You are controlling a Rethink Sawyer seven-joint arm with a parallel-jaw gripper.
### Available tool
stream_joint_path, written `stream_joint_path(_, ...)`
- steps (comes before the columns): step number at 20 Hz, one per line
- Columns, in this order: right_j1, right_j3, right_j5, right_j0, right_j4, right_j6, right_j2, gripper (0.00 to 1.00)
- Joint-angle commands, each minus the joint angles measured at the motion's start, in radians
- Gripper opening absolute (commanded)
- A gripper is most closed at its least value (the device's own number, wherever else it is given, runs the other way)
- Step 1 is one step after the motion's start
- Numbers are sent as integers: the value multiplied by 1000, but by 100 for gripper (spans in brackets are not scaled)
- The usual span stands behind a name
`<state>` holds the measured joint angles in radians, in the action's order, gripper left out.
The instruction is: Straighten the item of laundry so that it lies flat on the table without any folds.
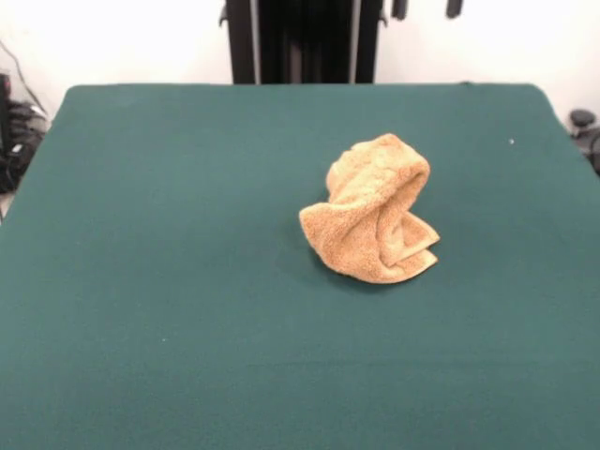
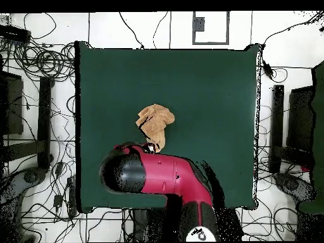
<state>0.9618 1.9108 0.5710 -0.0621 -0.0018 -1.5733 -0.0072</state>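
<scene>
The tan-orange towel (image 1: 375,211) lies crumpled in a rolled, folded heap a little right of the middle of the green table (image 1: 169,281). One flat corner sticks out at its lower right. In the overhead view the towel (image 2: 155,124) sits near the table's middle (image 2: 209,95), just beyond the red and black arm (image 2: 158,177). Only the gripper's (image 1: 427,7) two dark tips show, at the top edge of the front view. They stand apart, high above the table, behind and to the right of the towel, holding nothing. No label shows.
The black pedestal (image 1: 305,37) stands at the table's far edge. Cables and stands (image 2: 38,126) lie on the floor around the table. The arm's bulk covers the table's edge nearest the robot in the overhead view.
</scene>
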Motion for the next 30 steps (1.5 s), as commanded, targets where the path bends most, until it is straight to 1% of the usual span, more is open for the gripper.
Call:
stream_joint_path(1,-140,-36,-69,-51,-4,-140,36,100)
stream_joint_path(6,-190,-64,-97,-97,-29,-104,46,100)
stream_joint_path(10,-214,-95,-89,-131,-44,-67,60,100)
stream_joint_path(13,-214,-168,-2,-138,-102,22,67,100)
stream_joint_path(15,-224,-207,31,-167,-107,66,107,100)
stream_joint_path(18,-299,-305,71,-180,-139,93,129,100)
stream_joint_path(20,-344,-372,120,-180,-162,109,140,100)
stream_joint_path(25,-346,-403,105,-216,-212,204,215,100)
stream_joint_path(28,-346,-409,103,-223,-234,212,234,100)
stream_joint_path(30,-350,-418,124,-217,-229,176,237,100)
